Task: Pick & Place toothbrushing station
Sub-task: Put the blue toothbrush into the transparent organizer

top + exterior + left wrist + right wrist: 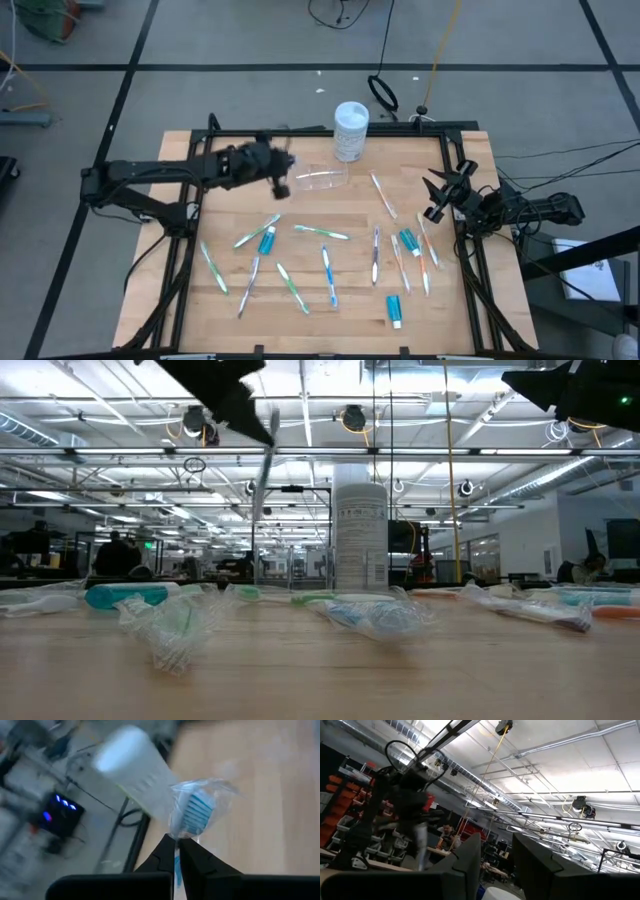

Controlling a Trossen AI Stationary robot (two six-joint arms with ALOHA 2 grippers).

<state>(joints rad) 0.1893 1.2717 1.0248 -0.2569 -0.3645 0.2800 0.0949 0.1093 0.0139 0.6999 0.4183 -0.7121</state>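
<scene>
Clear toothbrushing station [321, 179] lies beside white tub [351, 131], contents unclear.

I see a pale wooden table top [320, 225] with a smooth, matt grain. The toothbrushing station [320, 180] looks like clear glossy plastic. The toothbrush [192, 815] I hold wears crinkly see-through wrap. The tub [350, 131] is smooth white plastic with a paper-like label.

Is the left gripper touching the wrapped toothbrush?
Touching. Left wrist view: the left gripper is shut on the wrapped toothbrush, just below its bristles.
</scene>
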